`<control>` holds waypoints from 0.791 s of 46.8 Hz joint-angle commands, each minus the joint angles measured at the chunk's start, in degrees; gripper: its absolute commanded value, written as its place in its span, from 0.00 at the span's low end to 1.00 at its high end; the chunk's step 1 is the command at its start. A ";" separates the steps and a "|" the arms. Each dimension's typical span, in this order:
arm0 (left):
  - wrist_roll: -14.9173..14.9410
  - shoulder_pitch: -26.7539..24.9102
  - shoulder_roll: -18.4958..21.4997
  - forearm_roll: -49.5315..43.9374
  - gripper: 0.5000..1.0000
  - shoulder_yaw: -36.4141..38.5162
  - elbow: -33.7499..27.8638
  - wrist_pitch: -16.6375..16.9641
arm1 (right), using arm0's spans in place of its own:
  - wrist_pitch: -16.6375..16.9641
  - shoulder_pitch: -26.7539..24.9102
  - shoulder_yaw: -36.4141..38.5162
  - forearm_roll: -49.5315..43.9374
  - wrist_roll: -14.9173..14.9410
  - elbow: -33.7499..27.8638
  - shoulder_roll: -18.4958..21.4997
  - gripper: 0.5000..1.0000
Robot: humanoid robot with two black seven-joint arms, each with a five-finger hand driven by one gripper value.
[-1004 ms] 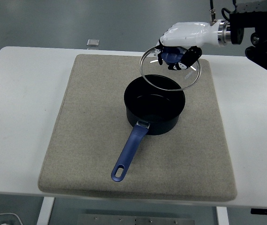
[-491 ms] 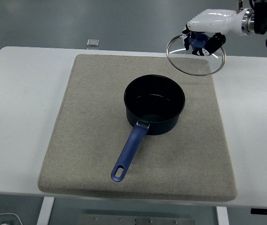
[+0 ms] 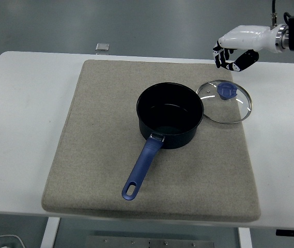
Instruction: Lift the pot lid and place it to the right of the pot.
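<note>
Round glass lid [image 3: 223, 101] beside black pot [image 3: 170, 115]

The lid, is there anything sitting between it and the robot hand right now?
Nothing visible. The lid lies flat on the mat right of the pot, and the right robot hand hangs above and behind it with only clear space between.

White robot hand [image 3: 235, 50] (black fingertips)

A black round pot [image 3: 170, 116] has a blue handle [image 3: 141, 170]. The clear glass lid [image 3: 223, 101] carries a blue knob. The rectangular fabric mat [image 3: 100, 155] is beige, the table [image 3: 22, 129] white.
</note>
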 commanded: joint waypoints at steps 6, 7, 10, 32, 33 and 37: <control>0.00 -0.01 0.00 -0.03 1.00 0.00 0.00 0.00 | 0.09 -0.34 -0.27 0.21 0.01 0.09 0.70 0.00; 0.00 -0.01 0.00 -0.03 1.00 0.00 0.00 0.00 | 0.09 -0.34 -0.27 0.21 0.01 0.09 0.70 0.00; 0.00 -0.01 0.00 -0.03 1.00 -0.09 0.00 0.00 | 0.09 -0.34 -0.27 0.21 0.01 0.27 0.61 0.00; 0.00 -0.01 0.00 -0.03 1.00 0.00 0.00 0.00 | 2.20 -1.31 0.35 9.69 0.01 2.46 0.43 0.79; 0.00 -0.01 0.00 0.05 1.00 -0.09 0.00 0.00 | 2.11 -1.31 0.61 10.22 0.01 2.90 0.43 0.79; 0.00 -0.01 0.00 -0.03 1.00 0.00 0.00 0.00 | 2.20 -1.22 0.87 14.52 0.01 3.43 0.34 0.79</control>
